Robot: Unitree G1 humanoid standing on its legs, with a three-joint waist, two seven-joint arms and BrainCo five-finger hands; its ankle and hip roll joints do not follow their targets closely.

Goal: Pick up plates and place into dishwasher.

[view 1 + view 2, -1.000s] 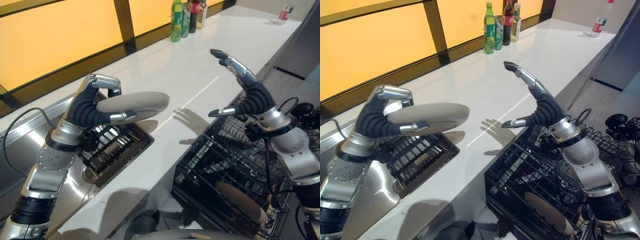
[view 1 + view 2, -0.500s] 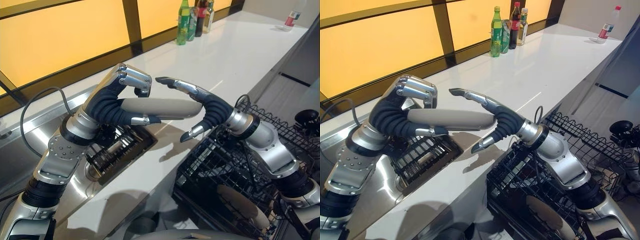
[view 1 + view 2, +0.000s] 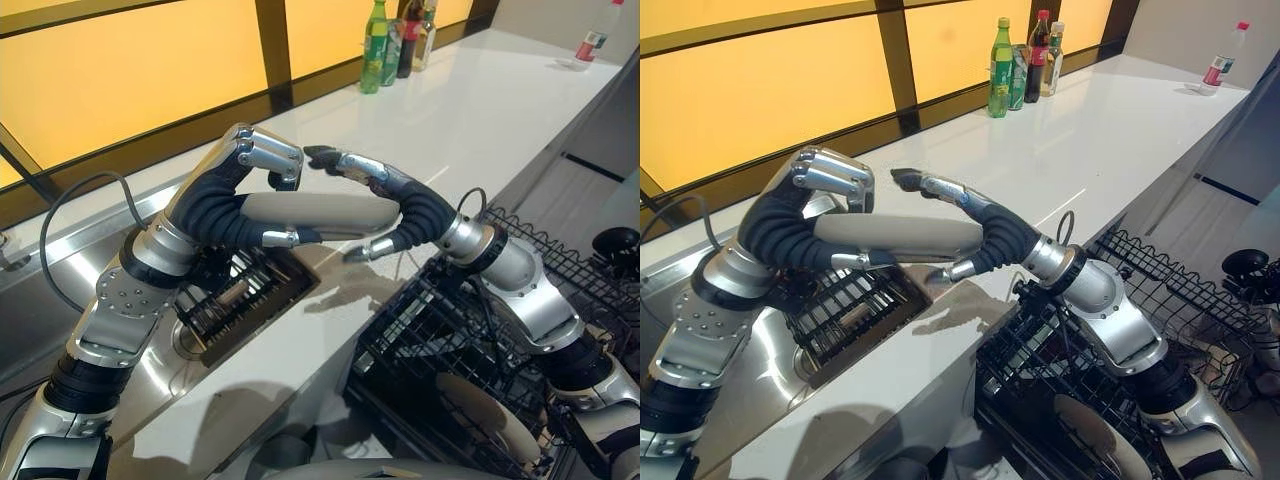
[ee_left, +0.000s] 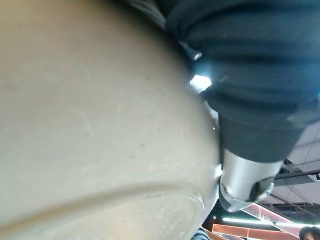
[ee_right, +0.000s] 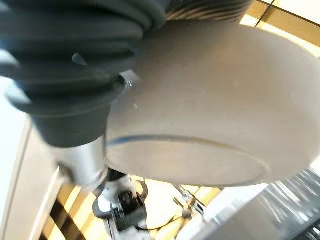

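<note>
Above the white surface (image 3: 470, 110), we pass the plate (image 3: 320, 212) between robot hands.
Our left robot hand (image 3: 225, 205) pinches it as the right robot hand (image 3: 405, 212) closes in; one plate (image 3: 490, 405) sits racked, this one remains.

The left arm rises from the near left, its hand (image 3: 225, 205) curled round the plate (image 3: 320, 213), fingers over the top and thumb beneath. The right arm reaches across from the right, its hand (image 3: 400, 205) closing on the plate's opposite edge the same way.
</note>
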